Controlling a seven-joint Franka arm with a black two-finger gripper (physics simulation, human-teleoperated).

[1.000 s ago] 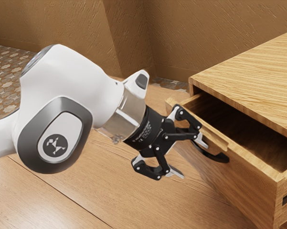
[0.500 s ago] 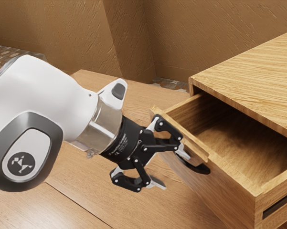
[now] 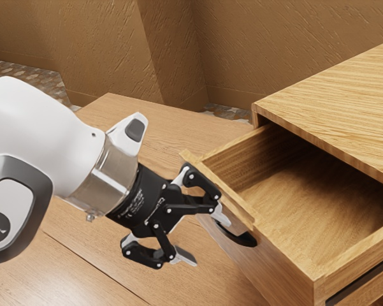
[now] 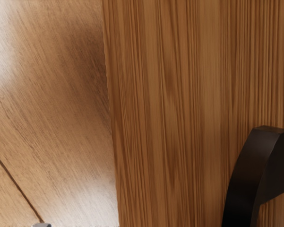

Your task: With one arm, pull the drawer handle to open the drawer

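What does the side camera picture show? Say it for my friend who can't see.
A wooden drawer stands open, well out of its cabinet. A white robot arm reaches in from the exterior view's left, its black gripper open, with one finger at the drawer's black handle.

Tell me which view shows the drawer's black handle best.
The exterior view. It shows the handle on the front of the pulled-out drawer, with the open gripper at it, though one finger covers part of it. The wrist view shows one curved end up close against the wood, cut off at the picture's edge.
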